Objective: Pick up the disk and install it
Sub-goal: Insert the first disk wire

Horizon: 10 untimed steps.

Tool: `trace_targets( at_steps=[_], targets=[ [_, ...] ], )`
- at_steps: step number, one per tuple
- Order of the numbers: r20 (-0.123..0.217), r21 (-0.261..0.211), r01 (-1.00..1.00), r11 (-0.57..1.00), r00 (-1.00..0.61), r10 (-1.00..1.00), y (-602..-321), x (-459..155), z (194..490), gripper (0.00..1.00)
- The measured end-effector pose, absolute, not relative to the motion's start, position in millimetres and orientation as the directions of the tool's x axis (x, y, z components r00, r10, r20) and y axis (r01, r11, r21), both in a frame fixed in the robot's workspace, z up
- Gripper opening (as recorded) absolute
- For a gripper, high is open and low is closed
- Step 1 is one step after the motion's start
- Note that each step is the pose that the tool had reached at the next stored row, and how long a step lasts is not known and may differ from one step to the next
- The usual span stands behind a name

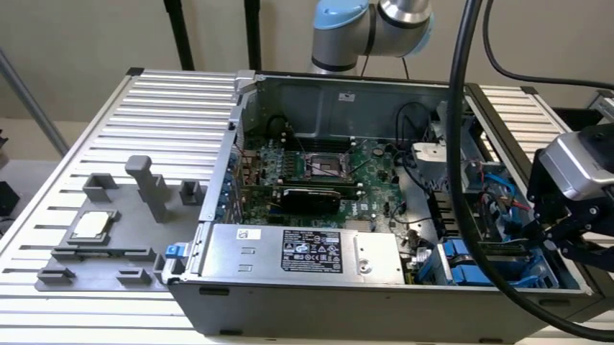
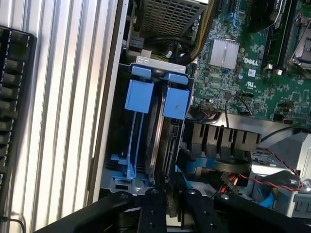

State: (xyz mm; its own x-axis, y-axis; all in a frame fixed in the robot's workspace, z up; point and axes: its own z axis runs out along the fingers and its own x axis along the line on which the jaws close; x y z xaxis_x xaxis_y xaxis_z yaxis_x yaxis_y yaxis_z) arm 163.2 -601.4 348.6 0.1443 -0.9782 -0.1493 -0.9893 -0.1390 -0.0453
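At the corner of the computer case (image 1: 384, 310) farthest from its motherboard (image 2: 252, 53), the disk (image 2: 163, 145) stands on edge in the case's drive bay, just beside a blue carrier (image 2: 138, 97); the gripper (image 2: 171, 195) is clenched on the disk's outer end

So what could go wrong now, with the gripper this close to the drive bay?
1. The disk stands edgewise in a narrow slot, close beside another blue carrier. A small tilt might jam it against the rails.
2. Red and black wires and a blue cable lie right next to the gripper and may snag on it.
3. A thick black cable hangs across the open case and could drag on parts.
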Motion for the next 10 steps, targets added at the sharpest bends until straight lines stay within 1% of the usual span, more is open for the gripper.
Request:
trace_targets(
  at_steps=[10],
  targets=[
    [-0.149, -0.049, -0.988, -0.144, 0.149, -0.978, -599.6, 157.0, 349.3, 0.0]
  ],
)
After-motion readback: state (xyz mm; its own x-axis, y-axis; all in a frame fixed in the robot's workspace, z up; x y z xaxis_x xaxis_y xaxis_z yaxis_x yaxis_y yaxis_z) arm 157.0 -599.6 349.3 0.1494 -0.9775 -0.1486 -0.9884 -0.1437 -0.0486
